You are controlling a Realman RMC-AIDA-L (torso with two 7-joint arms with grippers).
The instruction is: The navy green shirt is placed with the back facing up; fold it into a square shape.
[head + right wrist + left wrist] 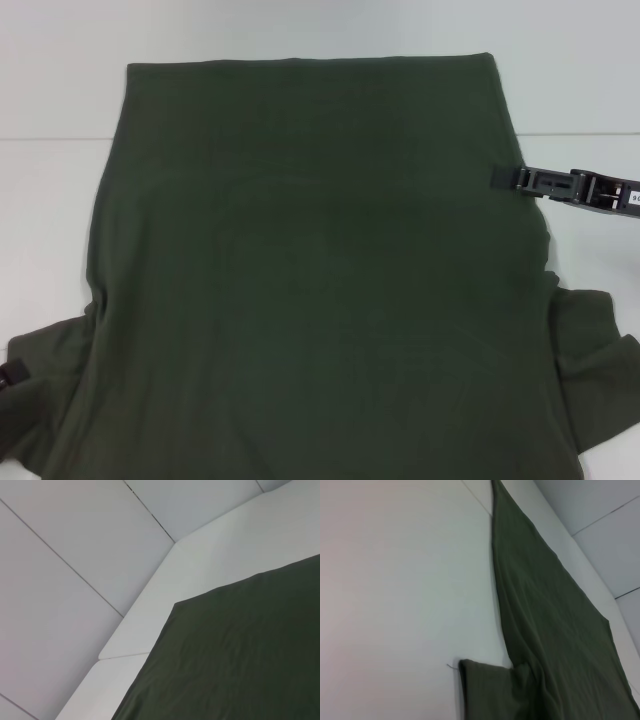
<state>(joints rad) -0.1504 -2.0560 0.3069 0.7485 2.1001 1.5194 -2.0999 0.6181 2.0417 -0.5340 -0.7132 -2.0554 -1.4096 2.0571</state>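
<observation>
Shirt flat, folding barely begun.
The navy green shirt point(310, 280) lies spread back-up over the white table point(50, 230), sleeves out; right gripper point(500, 178) reaches its right edge, left gripper point(8, 375) sits by the left sleeve — can't tell either's fingers.

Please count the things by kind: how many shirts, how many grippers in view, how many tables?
Shirts: 1, the navy green shirt
Grippers: 2, the right gripper and the left gripper
Tables: 1, the white table
Total: 4
</observation>
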